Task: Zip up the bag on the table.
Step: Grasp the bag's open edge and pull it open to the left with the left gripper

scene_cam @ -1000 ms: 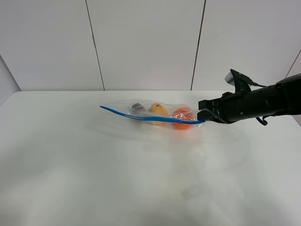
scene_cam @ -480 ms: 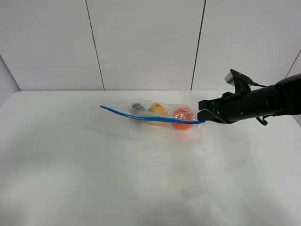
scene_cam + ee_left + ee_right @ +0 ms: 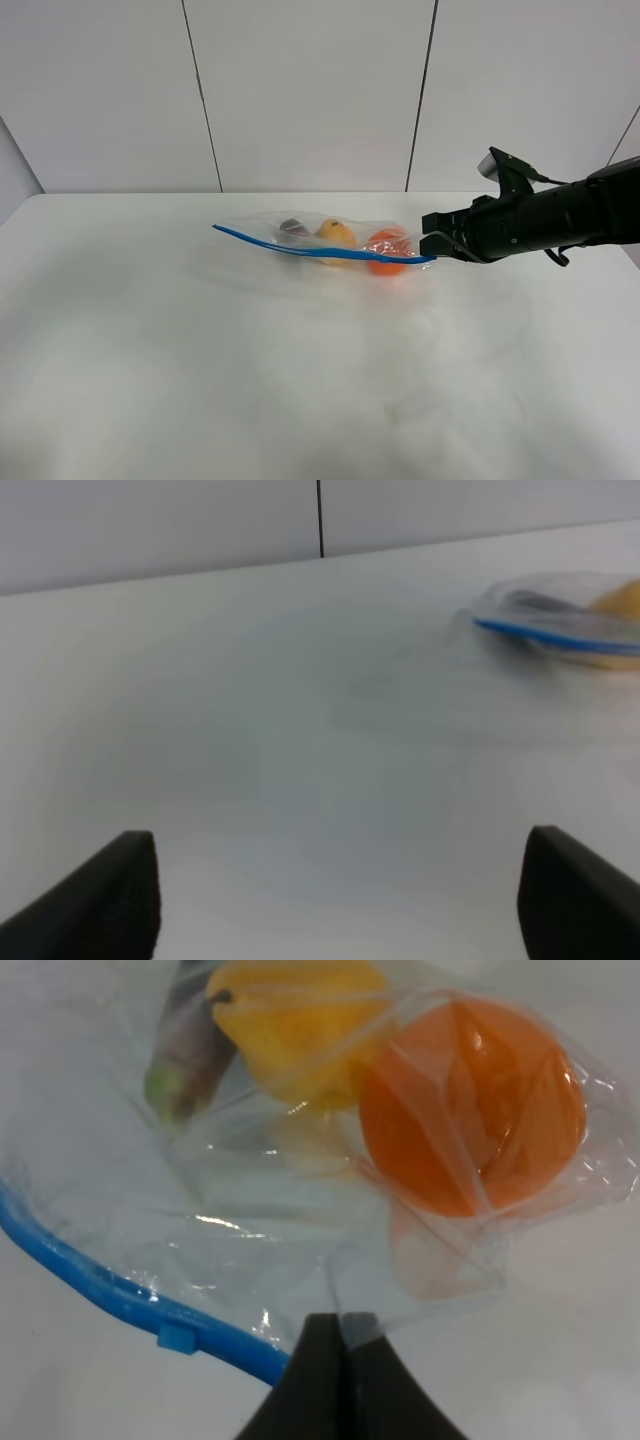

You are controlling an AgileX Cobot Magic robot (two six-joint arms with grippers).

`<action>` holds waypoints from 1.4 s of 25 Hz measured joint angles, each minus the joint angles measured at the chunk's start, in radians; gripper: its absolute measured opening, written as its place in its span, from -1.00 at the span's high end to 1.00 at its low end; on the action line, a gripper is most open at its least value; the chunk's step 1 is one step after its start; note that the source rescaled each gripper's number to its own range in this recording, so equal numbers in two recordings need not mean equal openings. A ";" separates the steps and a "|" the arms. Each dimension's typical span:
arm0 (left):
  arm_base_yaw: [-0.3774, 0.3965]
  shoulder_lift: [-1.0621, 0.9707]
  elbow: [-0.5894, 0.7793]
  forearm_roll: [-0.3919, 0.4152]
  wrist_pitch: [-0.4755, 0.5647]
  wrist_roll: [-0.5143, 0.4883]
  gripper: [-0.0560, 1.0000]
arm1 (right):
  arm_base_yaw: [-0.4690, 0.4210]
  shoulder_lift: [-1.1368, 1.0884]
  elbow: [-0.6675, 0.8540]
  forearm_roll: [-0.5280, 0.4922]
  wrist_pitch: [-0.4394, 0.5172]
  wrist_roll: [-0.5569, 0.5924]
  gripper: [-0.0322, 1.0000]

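bag (image 3: 330,240) on table (image 3: 300,380), near corner seemingly pinched by right tool (image 3: 428,242)

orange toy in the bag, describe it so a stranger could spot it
On the white table lies a clear bag with a blue zipper strip. The orange toy sits at the end the right gripper pinches. It is the only orange one, next to the yellow toy, with the dark toy beyond.
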 joint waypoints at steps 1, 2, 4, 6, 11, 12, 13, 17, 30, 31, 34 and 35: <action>0.000 0.019 -0.010 0.000 -0.008 0.001 -1.00 | 0.000 0.000 0.000 0.000 0.000 0.000 0.94; 0.000 0.041 -0.022 0.000 -0.017 0.002 -1.00 | 0.000 0.000 0.000 0.000 0.000 0.000 0.94; 0.000 0.079 -0.046 0.000 -0.034 0.003 -1.00 | 0.000 0.000 0.000 0.000 0.000 0.000 0.94; 0.000 0.121 -0.064 0.000 -0.055 0.003 -1.00 | 0.000 0.000 0.000 0.000 0.000 0.000 0.94; 0.000 0.201 -0.091 0.000 -0.121 0.004 -1.00 | 0.000 0.000 0.000 0.000 0.000 0.000 0.94; 0.000 0.220 -0.094 0.000 -0.131 0.004 -1.00 | 0.000 0.000 0.000 0.000 0.000 0.000 0.94; 0.000 0.239 -0.098 0.000 -0.143 0.004 -1.00 | 0.000 0.000 0.000 0.000 0.000 0.000 0.94; 0.000 0.314 -0.102 0.000 -0.187 0.009 -1.00 | 0.000 0.000 0.000 0.000 0.000 0.000 0.94; 0.000 0.502 -0.102 0.000 -0.295 0.049 -1.00 | 0.000 0.000 0.000 -0.010 0.001 0.000 0.94; 0.000 0.503 -0.103 0.000 -0.295 0.049 -1.00 | 0.000 0.000 0.000 -0.011 0.001 0.000 0.94; 0.000 0.503 -0.103 -0.016 -0.296 0.054 -1.00 | 0.000 0.000 0.000 -0.012 0.001 0.000 0.94; -0.007 0.503 -0.103 -0.027 -0.296 0.058 -1.00 | 0.000 0.000 0.000 -0.012 0.001 0.000 0.94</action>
